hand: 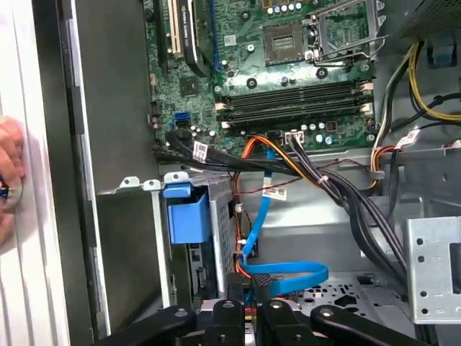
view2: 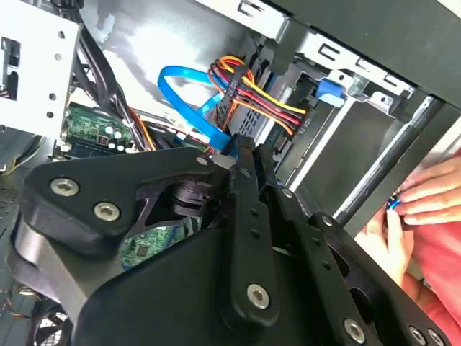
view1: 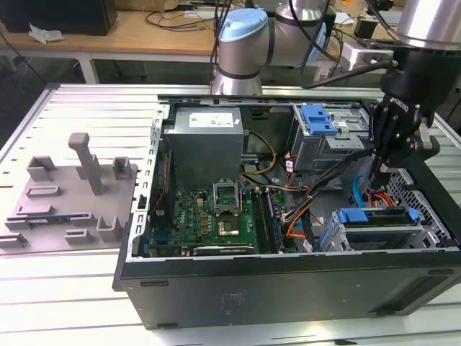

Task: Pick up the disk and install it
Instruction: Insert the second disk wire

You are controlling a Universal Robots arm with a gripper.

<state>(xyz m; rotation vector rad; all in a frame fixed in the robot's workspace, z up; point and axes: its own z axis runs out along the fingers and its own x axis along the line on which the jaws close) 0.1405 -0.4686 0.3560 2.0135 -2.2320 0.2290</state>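
Disk: the disk (view1: 378,216) lies flat in the lower drive bay, at about 4 o'clock in the computer case (view1: 288,288) in the exterior view; its blue carrier bracket faces up, and it looks seated in the bay, or nearly so.
Handling: probably rather heavy for its size, stiff, and sensitive to shock; the metal sides look smooth and may slip.
Where to hold: the blue bracket at its two long edges seems the safest place, not the label and not the connector side.
Pincer: the pincer (view1: 379,180) hangs just above the disk at 12 o'clock from it; in both wrist views the fingers (view2: 241,187) stand narrow, nearly together, with cables between them.
Cables: a blue data cable (hand: 288,277) and red-yellow power wires (view2: 252,90) are near the fingertips.
Other blue part: a smaller latch (view1: 317,119) sits on the upper cage, well apart.
Person: two hands hold a small thing, clear of the case.
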